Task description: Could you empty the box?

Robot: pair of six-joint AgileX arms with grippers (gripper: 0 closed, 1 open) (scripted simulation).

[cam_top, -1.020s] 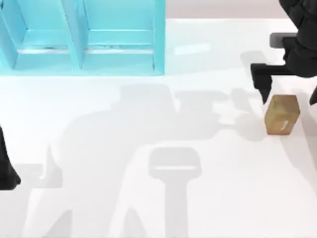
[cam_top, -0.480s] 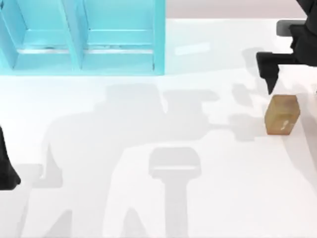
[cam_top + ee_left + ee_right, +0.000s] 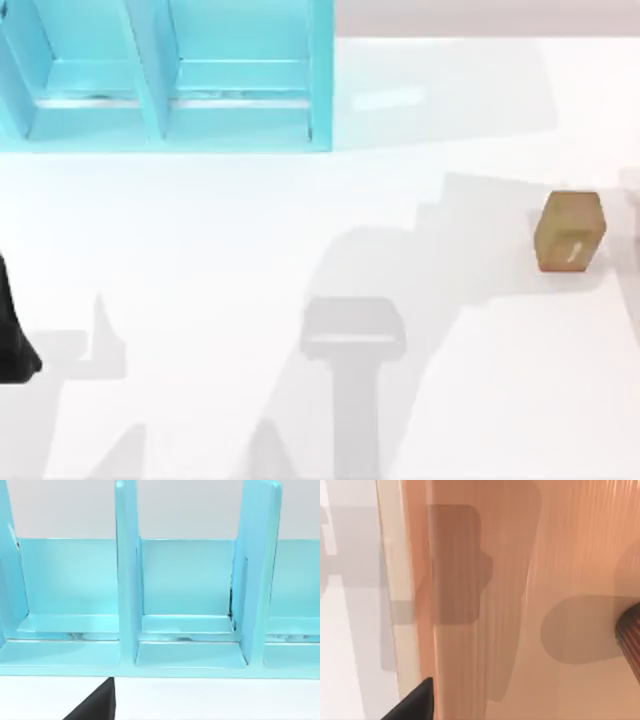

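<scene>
Left arm (image 3: 12, 335) parked at the table's (image 3: 250, 250) left edge, grip state impossible to tell. Blue shelf (image 3: 170, 75) at rear left, compartments bare. Tan block (image 3: 570, 230) lying alone at far right. Right wrist view close over an orange cardboard box (image 3: 545, 580); right grip state impossible to tell.

Teal shelf unit (image 3: 170, 75) cut off at top and left edges, left arm (image 3: 12, 330) cropped at left edge, a ribbed brown object (image 3: 631, 640) cut by edge.

Left arm (image 3: 12, 330) parked at the table's left edge
</scene>
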